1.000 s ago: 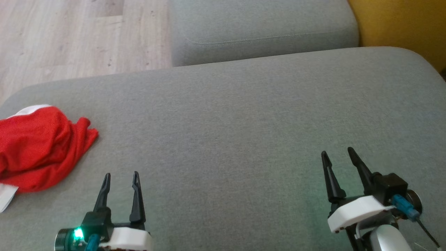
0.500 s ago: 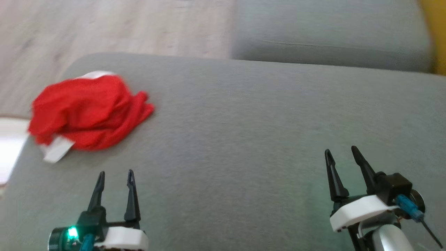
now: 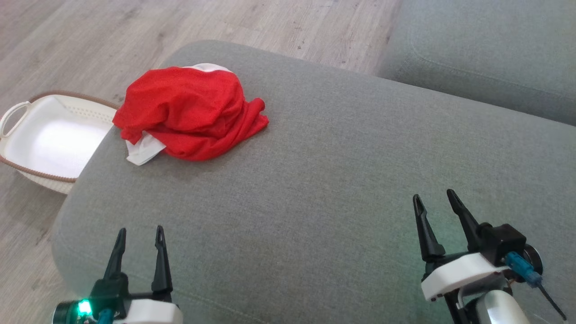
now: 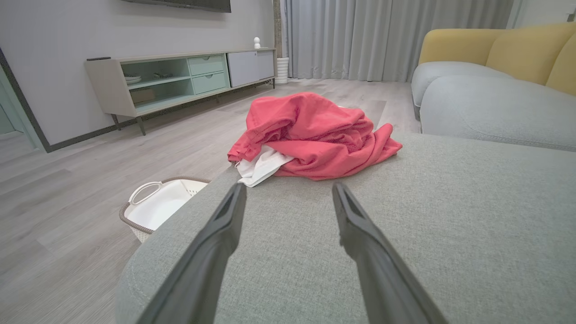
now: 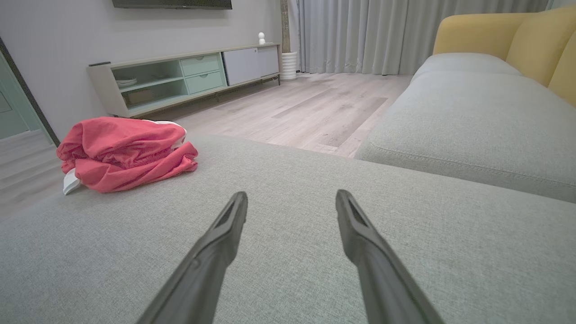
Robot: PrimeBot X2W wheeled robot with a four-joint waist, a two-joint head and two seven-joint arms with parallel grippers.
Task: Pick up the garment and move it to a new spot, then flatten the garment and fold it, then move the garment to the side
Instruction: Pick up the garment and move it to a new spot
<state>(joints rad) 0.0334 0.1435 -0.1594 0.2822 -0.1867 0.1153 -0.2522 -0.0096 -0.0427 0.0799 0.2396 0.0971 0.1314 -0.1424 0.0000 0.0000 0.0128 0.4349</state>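
Up in the upper left, the crumpled red-and-white cloth garment (image 3: 189, 112) sits near the edge of the grey fabric cushion (image 3: 315, 189), wide bare seat rightward; the white plastic basket (image 3: 27, 159) beside it shows a bare inside; left hand (image 3: 140, 229) and right hand (image 3: 433, 194) gape open

Each arm's jaws are two long, tapering black fingers (image 3: 161, 265) on a white housing (image 3: 454, 273); green light (image 3: 83, 308) on the left, blue cable plug (image 3: 522, 268) on the right
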